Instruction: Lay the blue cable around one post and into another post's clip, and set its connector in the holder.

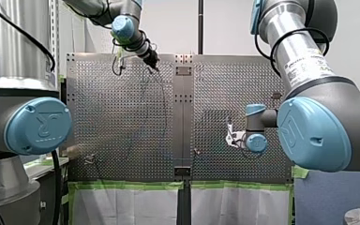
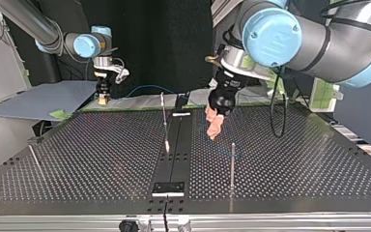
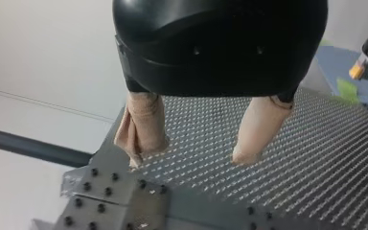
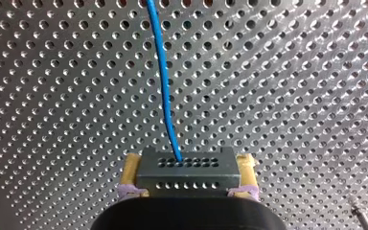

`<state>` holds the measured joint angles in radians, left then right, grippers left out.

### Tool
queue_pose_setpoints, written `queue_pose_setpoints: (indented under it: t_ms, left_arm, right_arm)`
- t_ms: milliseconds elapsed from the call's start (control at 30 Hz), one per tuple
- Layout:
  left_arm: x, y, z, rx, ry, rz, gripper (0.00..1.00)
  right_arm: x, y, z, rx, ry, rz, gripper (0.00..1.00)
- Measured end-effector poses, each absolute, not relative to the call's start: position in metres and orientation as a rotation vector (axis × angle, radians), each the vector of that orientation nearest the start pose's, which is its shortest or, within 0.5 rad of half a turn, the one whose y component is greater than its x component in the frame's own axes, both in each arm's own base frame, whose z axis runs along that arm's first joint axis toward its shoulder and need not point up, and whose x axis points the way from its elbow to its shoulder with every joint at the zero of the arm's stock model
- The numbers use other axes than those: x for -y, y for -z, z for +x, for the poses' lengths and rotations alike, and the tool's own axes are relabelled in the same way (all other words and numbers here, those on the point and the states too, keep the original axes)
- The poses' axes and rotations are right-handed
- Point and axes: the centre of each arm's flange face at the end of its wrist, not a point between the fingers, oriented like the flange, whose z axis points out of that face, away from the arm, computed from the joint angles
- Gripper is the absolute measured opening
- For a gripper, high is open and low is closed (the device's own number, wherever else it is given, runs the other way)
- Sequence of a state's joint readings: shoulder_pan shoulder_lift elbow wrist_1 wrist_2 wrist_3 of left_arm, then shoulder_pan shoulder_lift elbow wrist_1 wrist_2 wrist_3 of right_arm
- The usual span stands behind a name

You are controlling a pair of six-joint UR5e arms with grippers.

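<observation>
At the front view's left, my left gripper [image 1: 152, 63] hangs over the far end of the table [image 1: 122, 117]; its wrist view shows the two beige fingers [image 3: 141, 129] spread wide with nothing between them. In the top view a thin post [image 2: 232, 164] stands near it, on the side toward that camera. Further right in the front view, past the centre strip, my right gripper [image 1: 233, 137] sits low over the near half of the table, well apart from the left one. Its yellow pads [image 4: 132, 170] are closed on the two sides of the grey metal connector [image 4: 187, 167], and the blue cable [image 4: 165, 86] leaves the connector's front face and runs almost straight ahead, away from the gripper, just above the holes. Where its other end lies I cannot tell. As I judge it, my right arm already has the connector and so has to lead the routing, pulling the cable along its own length
</observation>
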<state>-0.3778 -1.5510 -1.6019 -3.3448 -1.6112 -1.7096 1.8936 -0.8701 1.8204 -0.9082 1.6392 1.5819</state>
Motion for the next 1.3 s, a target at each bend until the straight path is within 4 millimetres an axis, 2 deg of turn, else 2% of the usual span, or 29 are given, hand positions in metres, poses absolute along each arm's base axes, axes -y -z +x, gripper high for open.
queue_pose_setpoints:
  t_ms: [233,400,733,1033,1300]
  left_arm:
    - [0.314,-0.414,0.375,-1.848,0.364,0.154,1.00]
    - [0.328,-0.378,0.369,-1.891,0.372,0.132,1.00]
    - [0.355,-0.302,0.346,-1.977,0.373,0.088,1.00]
    - [0.369,-0.247,0.321,-2.034,0.354,0.072,1.00]
    - [0.376,-0.195,0.290,-2.081,0.319,0.075,1.00]
  right_arm:
    - [0.523,-0.064,0.312,1.108,-1.367,1.437,0.00]
    - [0.513,-0.058,0.313,1.106,-1.358,1.453,0.00]
    - [0.505,-0.055,0.315,1.105,-1.358,1.466,0.00]
    - [0.501,-0.068,0.322,1.100,-1.379,1.471,0.00]
    - [0.485,-0.083,0.332,1.063,-1.407,1.474,0.00]
